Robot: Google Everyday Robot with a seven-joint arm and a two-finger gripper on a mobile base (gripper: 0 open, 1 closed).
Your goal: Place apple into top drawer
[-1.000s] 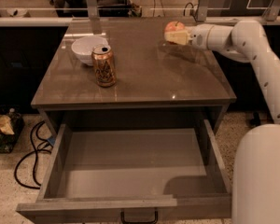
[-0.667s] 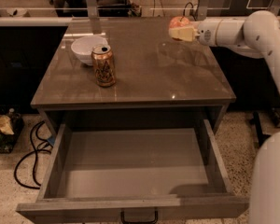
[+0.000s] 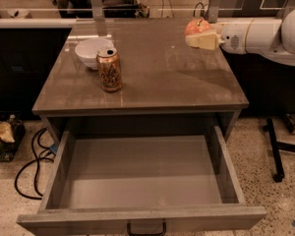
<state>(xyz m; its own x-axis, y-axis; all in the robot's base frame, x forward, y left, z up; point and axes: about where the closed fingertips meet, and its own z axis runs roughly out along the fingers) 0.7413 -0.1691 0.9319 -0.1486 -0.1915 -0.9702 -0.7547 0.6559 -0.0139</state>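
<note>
– Glossy brown tabletop (image 3: 162, 77): where is your gripper (image 3: 196, 37)?
– At two o'clock, cream, clasping the round red apple (image 3: 197, 26); your top drawer (image 3: 137, 215) gapes at six o'clock, flat, grey.

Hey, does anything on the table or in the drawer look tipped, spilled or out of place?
Nothing stands out. The drink can stands upright beside the white bowl, with no spill on the table. The top drawer is pulled out straight. The gripper holds the apple above the table's far right edge.
</note>
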